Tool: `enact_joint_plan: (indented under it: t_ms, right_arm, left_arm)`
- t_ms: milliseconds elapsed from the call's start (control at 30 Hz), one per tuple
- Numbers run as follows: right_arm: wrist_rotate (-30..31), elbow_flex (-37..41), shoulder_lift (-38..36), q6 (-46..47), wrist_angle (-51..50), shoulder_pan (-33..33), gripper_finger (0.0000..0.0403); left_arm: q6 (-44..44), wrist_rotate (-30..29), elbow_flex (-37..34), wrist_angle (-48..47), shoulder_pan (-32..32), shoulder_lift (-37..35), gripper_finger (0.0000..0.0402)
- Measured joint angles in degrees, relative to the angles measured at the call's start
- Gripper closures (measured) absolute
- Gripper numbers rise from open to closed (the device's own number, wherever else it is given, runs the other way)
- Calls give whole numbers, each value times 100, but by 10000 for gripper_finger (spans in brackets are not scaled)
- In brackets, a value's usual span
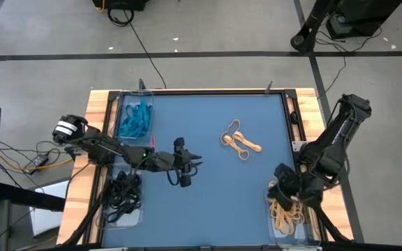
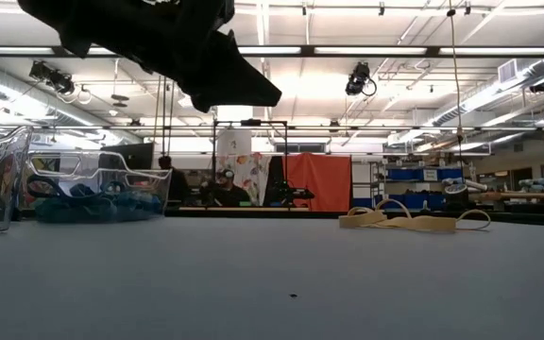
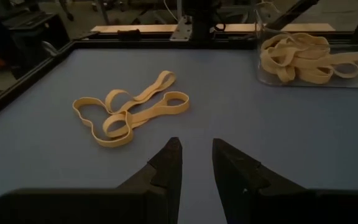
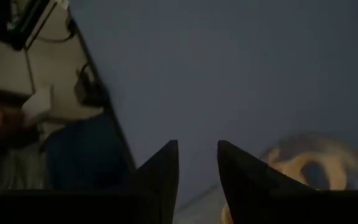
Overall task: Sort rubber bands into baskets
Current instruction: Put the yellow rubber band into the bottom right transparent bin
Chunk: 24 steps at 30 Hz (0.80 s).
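Mid-table, the left gripper hovers empty, fingers a little apart, facing the loose tan rubber bands further right. It should drop low and pinch just one loop. The right gripper, slightly spread, moves over the tan-band basket.

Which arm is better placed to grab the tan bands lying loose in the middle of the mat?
Left, probably. The left gripper faces the loose tan bands across bare mat, jaws open. The right gripper hangs over the tan bands' tray.
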<state>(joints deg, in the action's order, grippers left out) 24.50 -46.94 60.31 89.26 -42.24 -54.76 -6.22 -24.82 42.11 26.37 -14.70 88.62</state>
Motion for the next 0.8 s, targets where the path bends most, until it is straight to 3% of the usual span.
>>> enact_joint_plan:
  t_ms: [300, 533, 800]
  right_arm:
    - [115, 0, 0, -1709, 13, 1367, 280]
    - [267, 0, 32, -3192, 11, 2799, 280]
    - [-1, 0, 367, -4503, 40, 4594, 280]
  left_arm:
    - [0, 159, 0, -7, 172, 0, 308]
    - [-141, 155, 0, 0, 223, 0, 308]
    - [-191, 240, 0, -251, 195, 0, 308]
